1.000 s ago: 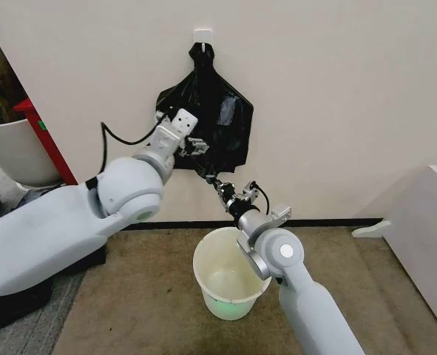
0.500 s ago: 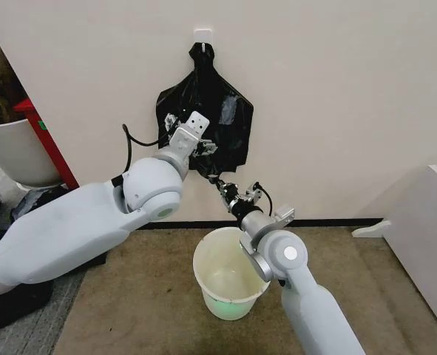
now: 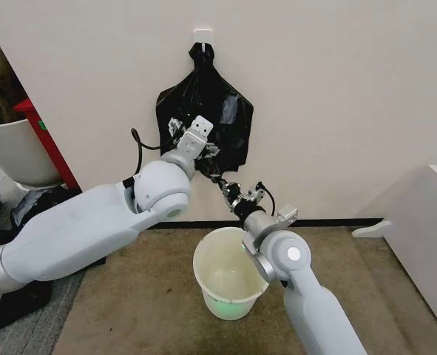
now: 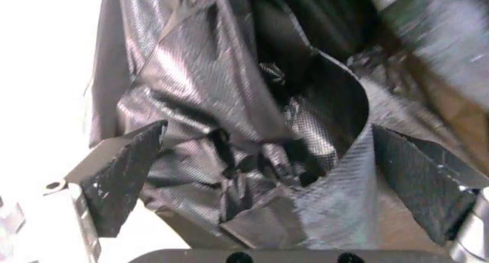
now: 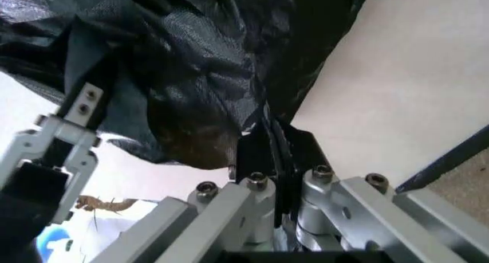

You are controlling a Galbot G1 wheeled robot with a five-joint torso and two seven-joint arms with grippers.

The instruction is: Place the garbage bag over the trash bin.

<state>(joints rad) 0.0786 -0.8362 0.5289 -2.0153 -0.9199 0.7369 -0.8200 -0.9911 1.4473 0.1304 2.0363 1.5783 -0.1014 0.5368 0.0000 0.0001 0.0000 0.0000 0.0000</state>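
Observation:
The garbage bag, glossy black and wrinkled, hangs from a white wall hook. My left gripper is at the bag's lower edge. In the left wrist view this left gripper stands open, with crumpled folds of the garbage bag between its spread fingers. My right gripper reaches up from below and is shut on the bag's bottom corner. Its closed fingertips pinch the garbage bag film. The trash bin, a round white bucket, stands on the floor below both grippers.
A large white planter pot and a red frame stand at the left by the wall. A white panel leans at the right. Brown carpet surrounds the bin.
My left arm has swung right and slightly down, bringing its gripper onto the bag's lower edge. The right gripper has kept its hold on the bottom corner, shifting slightly right.

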